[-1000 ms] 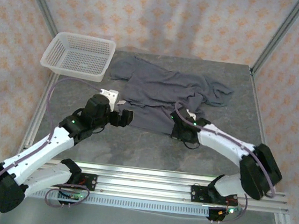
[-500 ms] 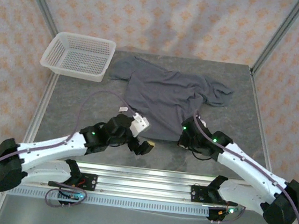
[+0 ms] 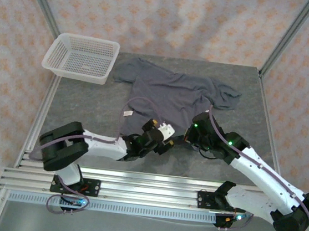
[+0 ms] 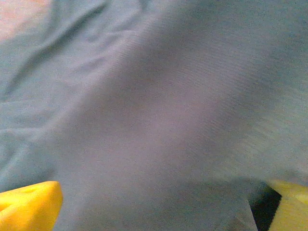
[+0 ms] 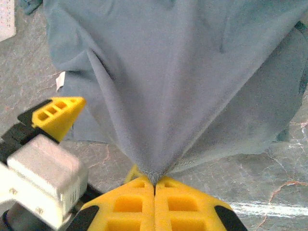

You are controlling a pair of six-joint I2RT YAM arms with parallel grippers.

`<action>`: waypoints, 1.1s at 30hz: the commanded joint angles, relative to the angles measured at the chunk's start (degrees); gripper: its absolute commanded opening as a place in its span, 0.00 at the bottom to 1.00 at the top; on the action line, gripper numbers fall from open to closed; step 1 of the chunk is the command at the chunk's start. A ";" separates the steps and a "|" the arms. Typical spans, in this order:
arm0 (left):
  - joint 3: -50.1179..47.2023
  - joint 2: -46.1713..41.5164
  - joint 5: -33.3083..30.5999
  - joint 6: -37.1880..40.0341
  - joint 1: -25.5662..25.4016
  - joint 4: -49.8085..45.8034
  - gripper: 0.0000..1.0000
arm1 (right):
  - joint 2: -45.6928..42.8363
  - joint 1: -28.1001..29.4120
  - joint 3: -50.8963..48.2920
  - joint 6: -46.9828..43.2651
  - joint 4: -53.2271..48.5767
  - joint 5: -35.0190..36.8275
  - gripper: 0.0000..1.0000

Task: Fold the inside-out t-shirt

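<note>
Both arms reach to the near hem of the inside-out t-shirt (image 3: 171,95).
Right claw (image 5: 154,179) pinches the hem, cloth tented; left claw (image 4: 154,207) gapes wide beside it, at the edge of the lifted cloth.

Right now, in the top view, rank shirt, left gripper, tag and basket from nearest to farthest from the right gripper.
1. Shirt: held by the right gripper.
2. Left gripper: close beside it, on its left.
3. Tag: farther left, at the shirt's edge.
4. Basket: far left corner.
</note>
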 commanded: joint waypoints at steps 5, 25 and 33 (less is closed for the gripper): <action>1.01 -1.15 -15.07 -6.47 6.27 5.47 0.41 | -2.16 0.13 2.08 1.77 -4.78 4.90 0.00; -3.00 -32.50 26.56 -14.44 9.29 -30.04 0.00 | -3.06 4.24 -4.56 -7.51 3.96 2.79 0.12; 5.51 -28.14 26.06 -19.42 9.37 -32.16 0.00 | 1.58 23.59 -14.66 -14.33 34.00 14.58 0.26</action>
